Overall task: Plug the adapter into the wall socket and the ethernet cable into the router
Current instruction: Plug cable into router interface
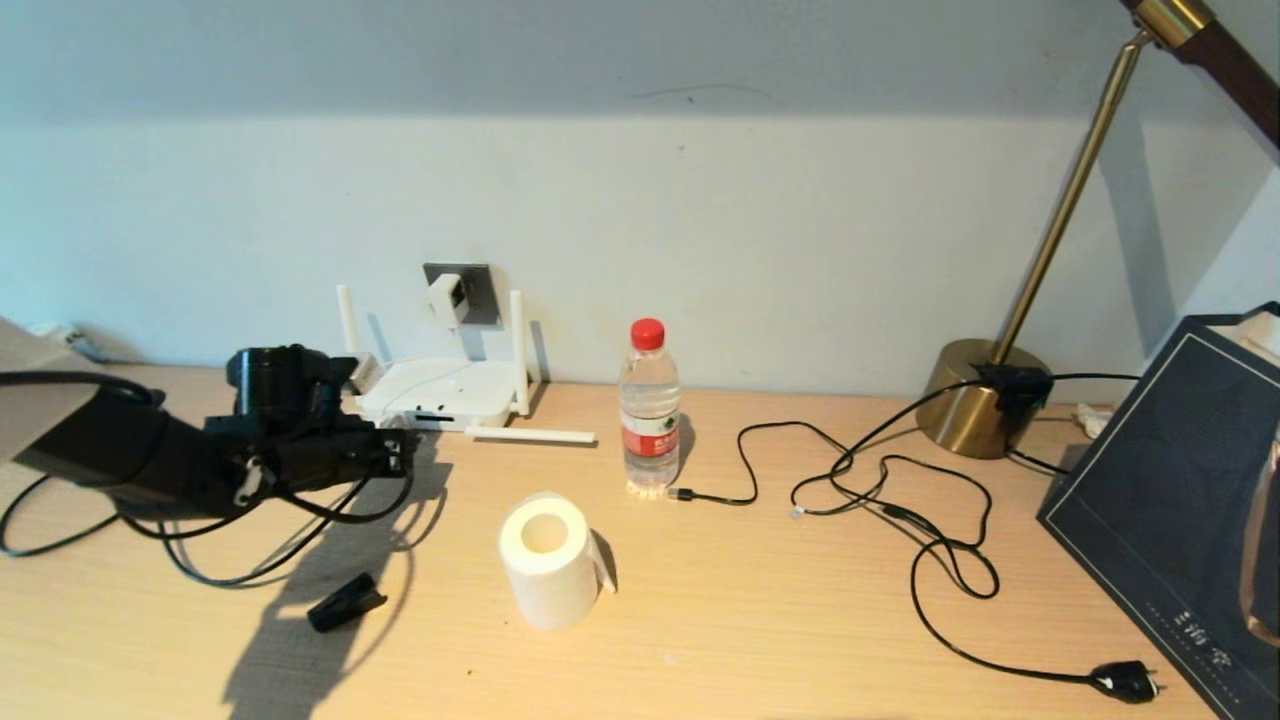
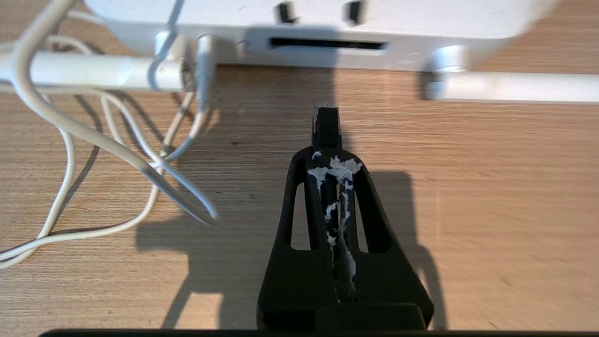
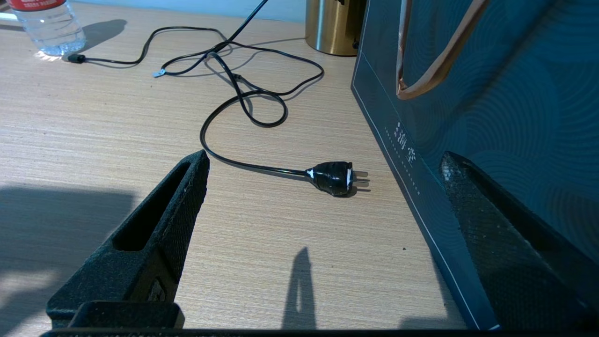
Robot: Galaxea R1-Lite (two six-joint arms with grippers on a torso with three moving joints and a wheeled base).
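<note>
The white router [image 1: 440, 390] lies flat against the wall, its dark port slot [image 2: 327, 44] facing my left gripper. Above it the white adapter [image 1: 447, 297] sits in the grey wall socket [image 1: 482, 285], and its thin white cord [image 2: 70, 131] loops down beside the router. My left gripper [image 1: 400, 450] [image 2: 333, 159] is shut on the ethernet cable's plug [image 2: 326, 126], which sticks out past the fingertips a short way from the port slot, apart from it. The black ethernet cable [image 1: 350, 512] trails back under the arm. My right gripper [image 3: 325, 157] stands open over the table's right side, holding nothing.
A router antenna [image 1: 530, 435] lies flat on the table. A water bottle [image 1: 649, 410], a white paper roll [image 1: 548, 560] and a black clip [image 1: 345, 602] stand nearby. At right are a brass lamp base [image 1: 985, 400], a dark blue bag [image 1: 1180, 500] and a two-pin plug [image 3: 332, 178].
</note>
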